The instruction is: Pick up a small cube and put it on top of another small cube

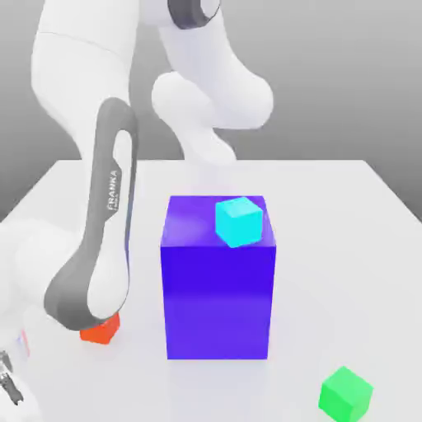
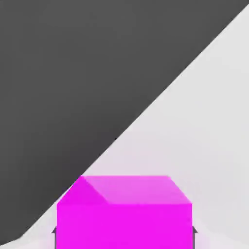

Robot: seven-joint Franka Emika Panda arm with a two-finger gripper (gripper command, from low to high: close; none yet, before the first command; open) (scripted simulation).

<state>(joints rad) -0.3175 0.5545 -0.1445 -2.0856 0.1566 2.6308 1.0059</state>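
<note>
A cyan cube (image 1: 239, 221), blue block (image 1: 218, 288), red cube (image 1: 102, 330), green cube (image 1: 345, 393), magenta cube (image 2: 124, 211), white table (image 1: 346, 247).

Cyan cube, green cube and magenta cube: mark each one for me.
cyan cube (image 1: 238, 221), exterior view, on its front face.
green cube (image 1: 345, 394), exterior view, on its front face.
magenta cube (image 2: 124, 224), hand view, on its near face.

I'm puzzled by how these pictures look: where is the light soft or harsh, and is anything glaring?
Exterior view: soft, even light; the big blue block shines paler on top, with only faint shadows on the white table. Hand view: the magenta cube looks flat and bright against a hard-edged dark backdrop.
</note>
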